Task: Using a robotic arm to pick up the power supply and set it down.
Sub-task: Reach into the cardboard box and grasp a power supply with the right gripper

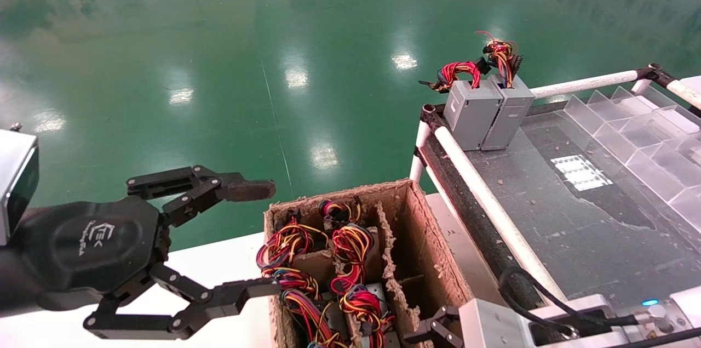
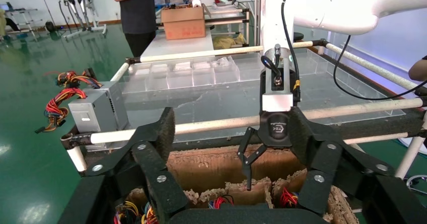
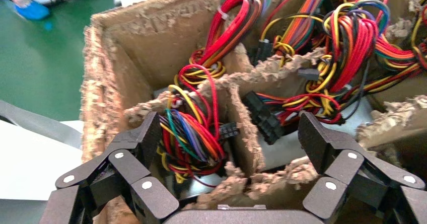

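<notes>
My right gripper (image 3: 230, 133), the robotic arm with all-black fingertips, hangs open and empty just above a torn cardboard box (image 3: 126, 58). Its fingers straddle a cardboard divider (image 3: 241, 128). One fingertip is next to a red, blue and green wire bundle (image 3: 189, 133). The other is over the neighbouring cell, where the grey body of a power supply (image 3: 297, 146) shows under red and yellow wires. In the head view this gripper (image 1: 435, 330) is at the box's near right corner. My left gripper (image 1: 257, 238), with a brownish worn pad, is open and empty to the left of the box.
Several more wire bundles (image 1: 350, 244) fill the box (image 1: 432, 249). Two joined grey boxes (image 1: 487, 112) stand on the far corner of the dark table (image 1: 575, 227), behind white rails (image 1: 487, 194). Clear plastic bins (image 1: 646, 145) line the table's right side. A person (image 2: 138, 7) stands far off.
</notes>
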`<state>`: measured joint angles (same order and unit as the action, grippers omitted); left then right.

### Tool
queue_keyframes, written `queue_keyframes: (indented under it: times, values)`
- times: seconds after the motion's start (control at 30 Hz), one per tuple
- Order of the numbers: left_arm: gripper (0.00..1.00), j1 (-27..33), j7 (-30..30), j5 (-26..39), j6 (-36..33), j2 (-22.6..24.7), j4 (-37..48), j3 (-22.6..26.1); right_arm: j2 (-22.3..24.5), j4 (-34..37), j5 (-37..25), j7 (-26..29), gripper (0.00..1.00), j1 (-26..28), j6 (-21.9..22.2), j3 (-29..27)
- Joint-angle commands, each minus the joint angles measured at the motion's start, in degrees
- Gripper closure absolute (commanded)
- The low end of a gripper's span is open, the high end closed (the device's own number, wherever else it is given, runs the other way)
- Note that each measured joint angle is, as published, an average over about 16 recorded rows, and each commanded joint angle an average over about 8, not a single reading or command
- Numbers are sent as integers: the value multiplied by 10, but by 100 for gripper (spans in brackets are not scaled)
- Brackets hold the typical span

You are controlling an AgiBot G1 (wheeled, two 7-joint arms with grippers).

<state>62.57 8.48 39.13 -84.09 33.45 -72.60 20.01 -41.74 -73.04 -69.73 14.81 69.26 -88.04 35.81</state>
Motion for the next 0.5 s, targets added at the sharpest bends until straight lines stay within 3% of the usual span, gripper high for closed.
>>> queue_keyframes:
  times: [0.03, 0.5]
  values:
    - [0, 0, 0, 0, 0, 0, 0, 0, -2, -6, -7, -5, 100, 0, 6, 4]
    - [0, 0, 0, 0, 0, 0, 0, 0, -3, -42, -27, -59, 100, -6, 26, 7]
